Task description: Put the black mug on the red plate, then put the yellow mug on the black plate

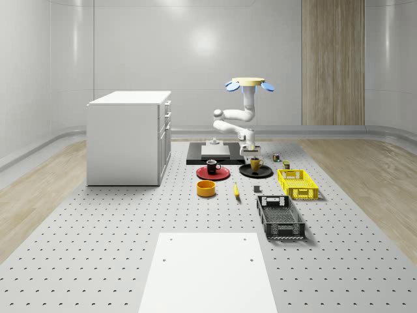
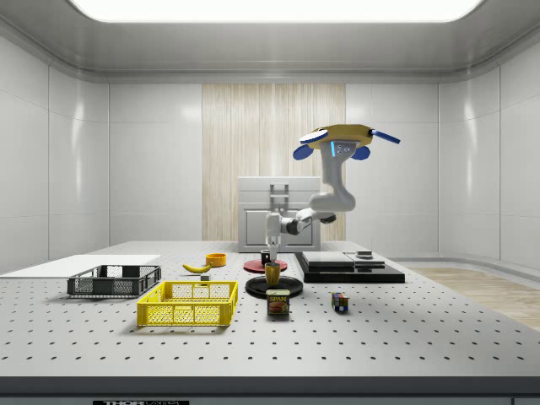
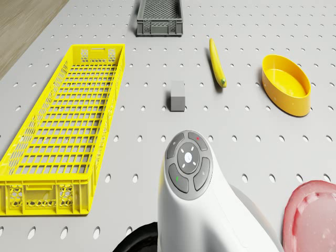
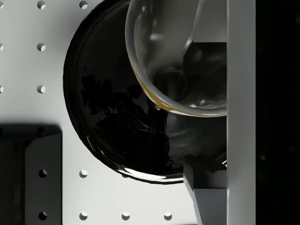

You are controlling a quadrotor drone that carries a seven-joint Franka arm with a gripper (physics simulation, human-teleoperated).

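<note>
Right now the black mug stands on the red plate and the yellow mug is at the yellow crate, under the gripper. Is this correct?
Not fully. The yellow mug is at the black plate, not the yellow crate, as the whole-scene view shows. The black mug does stand on the red plate, and the gripper is above the yellow mug.

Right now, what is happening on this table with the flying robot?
The drone hovers above the far part of the perforated table, and its white arm reaches down so the gripper is at the yellow mug, which is on or just above the black plate. The black mug already stands on the red plate beside it. So the first step looks done and the second is near its end.
</note>
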